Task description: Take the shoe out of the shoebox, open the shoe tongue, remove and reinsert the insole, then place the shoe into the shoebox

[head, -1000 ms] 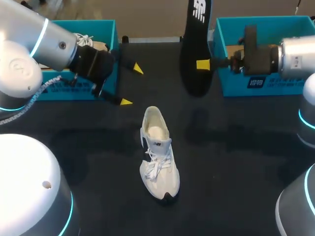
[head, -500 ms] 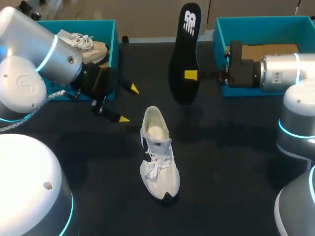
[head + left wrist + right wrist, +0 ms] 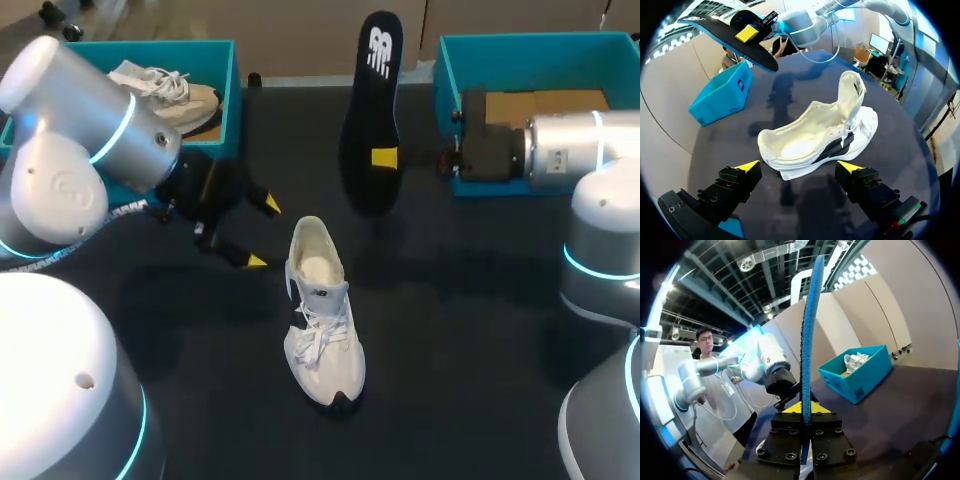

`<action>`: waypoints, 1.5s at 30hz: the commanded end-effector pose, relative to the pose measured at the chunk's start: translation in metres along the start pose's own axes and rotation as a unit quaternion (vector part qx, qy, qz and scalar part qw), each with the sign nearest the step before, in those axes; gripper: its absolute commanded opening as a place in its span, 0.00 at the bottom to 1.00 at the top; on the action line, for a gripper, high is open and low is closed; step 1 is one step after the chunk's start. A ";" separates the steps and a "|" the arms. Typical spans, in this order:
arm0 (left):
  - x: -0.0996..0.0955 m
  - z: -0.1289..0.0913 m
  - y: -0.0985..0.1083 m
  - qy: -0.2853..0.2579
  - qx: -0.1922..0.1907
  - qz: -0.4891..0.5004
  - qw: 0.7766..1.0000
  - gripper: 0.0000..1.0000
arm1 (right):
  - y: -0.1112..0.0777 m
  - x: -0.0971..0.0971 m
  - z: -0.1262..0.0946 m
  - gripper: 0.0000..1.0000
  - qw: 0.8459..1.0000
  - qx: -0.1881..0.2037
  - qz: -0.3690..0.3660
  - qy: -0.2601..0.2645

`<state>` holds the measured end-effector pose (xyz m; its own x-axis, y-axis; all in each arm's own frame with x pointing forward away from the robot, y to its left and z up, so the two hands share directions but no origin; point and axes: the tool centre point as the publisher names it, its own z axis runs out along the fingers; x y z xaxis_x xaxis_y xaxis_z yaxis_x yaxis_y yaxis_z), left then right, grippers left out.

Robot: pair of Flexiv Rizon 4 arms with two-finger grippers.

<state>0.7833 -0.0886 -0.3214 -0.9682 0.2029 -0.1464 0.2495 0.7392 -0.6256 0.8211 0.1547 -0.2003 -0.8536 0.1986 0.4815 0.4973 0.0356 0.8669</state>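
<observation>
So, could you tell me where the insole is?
In the head view, the insole is held upright in the right arm's jaws, just beyond the white shoe.

We are working in what is looking like a robotics lab: our left arm (image 3: 70,190) and right arm (image 3: 570,150) are flanking a black table (image 3: 470,330), with a left box (image 3: 232,90) and a right box (image 3: 447,70) sitting at its far edge.
</observation>
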 end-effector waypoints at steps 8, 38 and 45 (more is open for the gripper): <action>0.009 0.021 0.010 0.015 -0.008 -0.023 1.000 1.00 | -0.023 -0.017 0.032 0.00 0.999 0.020 -0.013 0.039; 0.015 0.017 0.017 -0.008 -0.024 -0.054 0.998 1.00 | -0.045 -0.031 0.084 0.00 0.996 0.031 -0.001 0.088; 0.014 0.018 0.021 -0.005 -0.021 -0.062 0.998 1.00 | -0.058 -0.030 0.091 0.00 0.995 0.037 -0.003 0.089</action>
<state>0.7740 -0.0822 -0.3492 -0.9920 0.0989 -0.0788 0.1264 0.7857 -0.6055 0.8319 0.2293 -0.2722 -0.8652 0.0215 0.5009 0.5000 0.1100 0.8590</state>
